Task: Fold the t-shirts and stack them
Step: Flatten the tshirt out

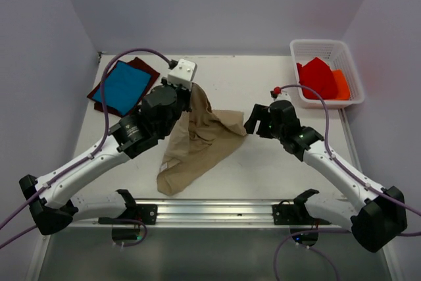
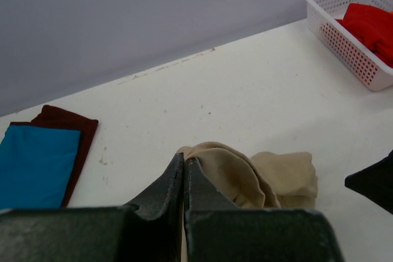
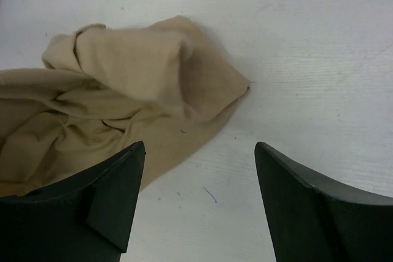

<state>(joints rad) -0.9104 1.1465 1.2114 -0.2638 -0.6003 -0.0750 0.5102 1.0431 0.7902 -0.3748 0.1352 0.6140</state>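
left tool [image 2: 183, 162] is pinching the tan shirt [image 1: 197, 139] up by one end, right tool [image 3: 198, 146] is hovering wide open with the loose corner just to its left

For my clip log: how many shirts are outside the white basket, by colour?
Crumpled tan cloth t-shirt: 1
Folded bright blue cloth t-shirt: 1
Folded dark maroon cloth t-shirt: 1
Total: 3

Overhead wide; both wrist views close, seemingly sharing tan t-shirt [image 1: 197, 143]
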